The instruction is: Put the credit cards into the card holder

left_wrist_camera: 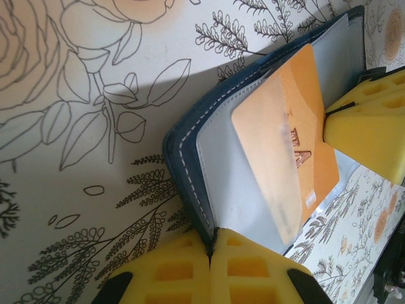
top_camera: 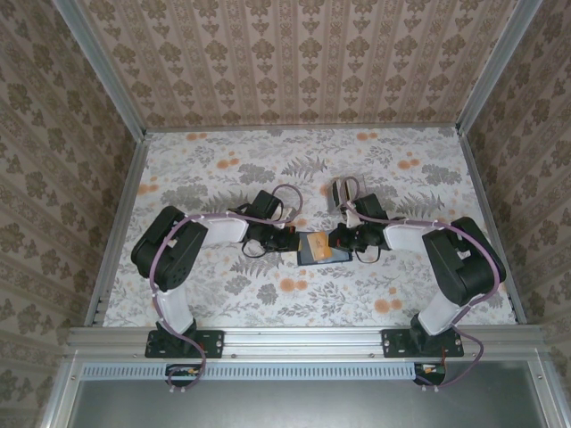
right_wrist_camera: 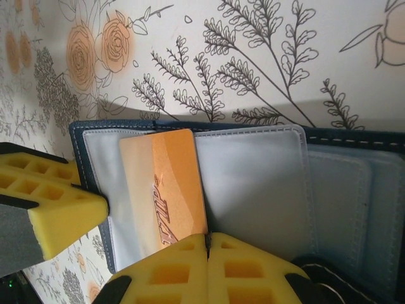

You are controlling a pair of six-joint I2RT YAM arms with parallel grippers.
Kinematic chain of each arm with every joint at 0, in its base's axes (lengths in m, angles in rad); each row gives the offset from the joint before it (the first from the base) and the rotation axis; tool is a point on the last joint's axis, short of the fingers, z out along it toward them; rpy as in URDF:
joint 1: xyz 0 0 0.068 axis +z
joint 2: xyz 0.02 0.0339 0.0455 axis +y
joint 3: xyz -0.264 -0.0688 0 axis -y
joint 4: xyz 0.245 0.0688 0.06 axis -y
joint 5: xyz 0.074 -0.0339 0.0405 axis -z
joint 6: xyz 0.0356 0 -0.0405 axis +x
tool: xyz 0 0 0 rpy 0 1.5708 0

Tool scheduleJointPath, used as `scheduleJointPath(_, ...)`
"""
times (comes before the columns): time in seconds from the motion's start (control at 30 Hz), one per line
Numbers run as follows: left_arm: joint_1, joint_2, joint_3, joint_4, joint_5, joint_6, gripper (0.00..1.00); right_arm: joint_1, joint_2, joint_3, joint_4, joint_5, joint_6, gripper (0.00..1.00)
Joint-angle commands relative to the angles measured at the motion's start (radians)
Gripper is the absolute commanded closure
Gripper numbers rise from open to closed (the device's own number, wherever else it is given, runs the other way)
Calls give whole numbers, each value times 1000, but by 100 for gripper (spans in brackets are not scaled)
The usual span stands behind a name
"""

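Lying open with its inside facing up, the dark navy card holder (right_wrist_camera: 253, 183) is resting near the middle of the floral table (top_camera: 357, 294), a little toward the near edge. An orange credit card (right_wrist_camera: 166, 183) is sitting partway inside one of its clear pockets. The left gripper (left_wrist_camera: 212, 250) is pinching the holder's stitched edge between closed yellow fingers (left_wrist_camera: 177, 272), while the right gripper (right_wrist_camera: 207, 244), facing it from the opposite side, is clamping shut on the card's exposed end. A pale stack of cards (top_camera: 338, 189) is lying farther back, just beside the right arm (top_camera: 419, 236).
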Motion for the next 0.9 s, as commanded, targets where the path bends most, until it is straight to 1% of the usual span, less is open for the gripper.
scheduleJointPath(0.0,-12,-1,-30,-34,-14,8,100,13,-4,-39,73,48,91,100)
scheduleJointPath(0.07,-17,1,-33,-22,-19,4,100,34,3,-57,124,27,133,100)
scheduleJointPath(0.23,-20,13,-31,17,-6,-27,100,70,8,-56,141,18,164,100)
scheduleJointPath(0.37,-17,16,-24,5,-20,-34,100,85,11,-35,118,4,167,100)
scheduleJointPath(0.5,-18,15,-37,37,-1,-49,100,113,21,-20,99,19,157,100)
scheduleJointPath(0.57,-17,12,-41,40,-2,-54,95,112,34,0,59,24,140,99)
scheduleJointPath(0.63,-15,1,-47,32,-2,-52,88,113,19,-4,40,44,127,93)
scheduleJointPath(0.73,-4,-25,-62,21,-12,-42,82,111,-8,6,-13,73,86,89)
scheduleJointPath(0.87,9,-37,-60,-7,-3,-23,77,110,-40,25,-81,67,45,83)
